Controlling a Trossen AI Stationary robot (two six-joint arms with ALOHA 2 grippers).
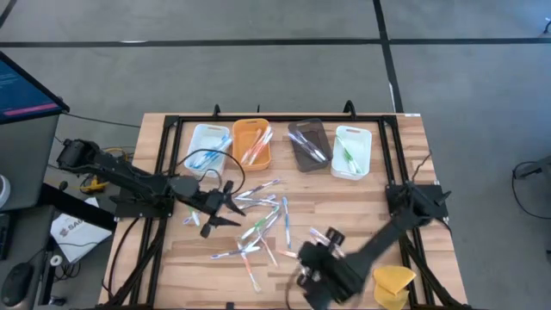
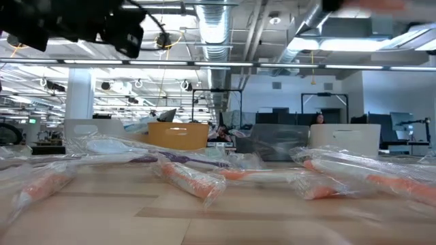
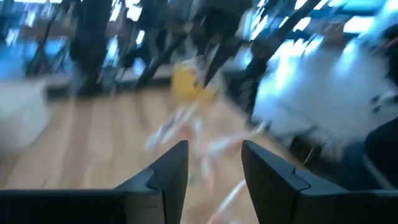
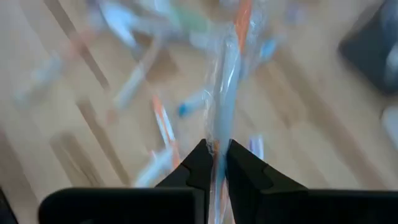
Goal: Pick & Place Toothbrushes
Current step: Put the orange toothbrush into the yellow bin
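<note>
Several wrapped toothbrushes (image 1: 258,226) lie scattered flat on the middle of the wooden table (image 1: 362,215); the low view shows them close up (image 2: 191,178). My right gripper (image 4: 216,163), over the near middle of the table (image 1: 306,260), is shut on one toothbrush in a clear wrapper (image 4: 227,81) with an orange-red far end. My left gripper (image 3: 214,167) is left of the pile (image 1: 225,207), open, nothing between its fingers. More toothbrushes lie in the four trays. My right gripper pinches the wrapped toothbrush between its two fingers (image 4: 200,163) at one end of the wrapper (image 4: 217,140). The fingers come slanting down from above and lie along it. The rest of the toothbrush sticks out ahead of the fingertips, above the ones lying on the table.
Four small trays stand in a row at the far edge: white (image 1: 207,146), orange (image 1: 251,142), brown (image 1: 308,144) and white (image 1: 350,151). A yellow sponge-like lump (image 1: 394,282) sits at the near right corner. A black frame (image 1: 172,164) runs round the table.
</note>
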